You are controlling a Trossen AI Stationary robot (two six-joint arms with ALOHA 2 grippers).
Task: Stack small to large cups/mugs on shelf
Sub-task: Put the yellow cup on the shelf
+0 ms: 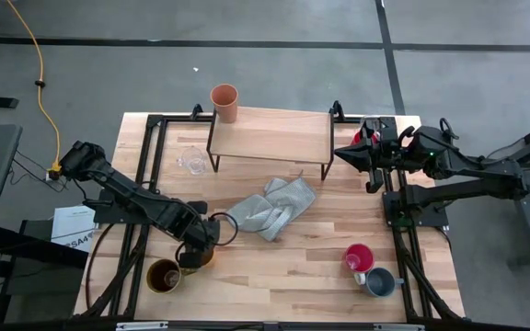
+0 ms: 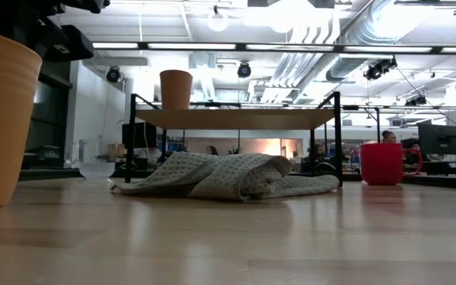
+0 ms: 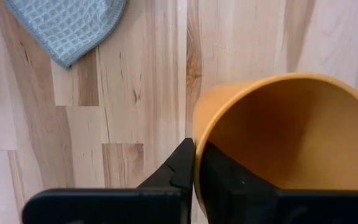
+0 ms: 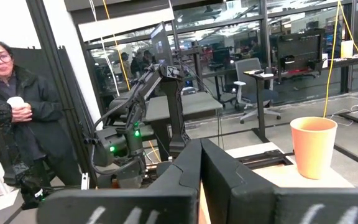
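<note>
at the lower left of the worktop (image 1: 283,267) the left gripper (image 3: 194,163) has its jaws clamped on the yellow mug (image 3: 284,134) rim, so lift it straight, clear the grey cloth (image 1: 270,210), toward the shelf (image 1: 274,138); the right gripper (image 1: 342,153), jaws together, waits upper right.

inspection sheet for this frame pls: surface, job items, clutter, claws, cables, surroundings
Surface: wooden table, shelf at its back.
Job's things: peach tumbler on the shelf; yellow mug, brown mug, red mug, grey-blue mug, glass cup on the table.
Clutter: grey cloth mid-table.
Claws: left claw shut on the yellow mug's rim; right claw shut, empty, raised beside the shelf.
Cables: yellow cable on the floor.
Surroundings: person standing beyond the table.
</note>
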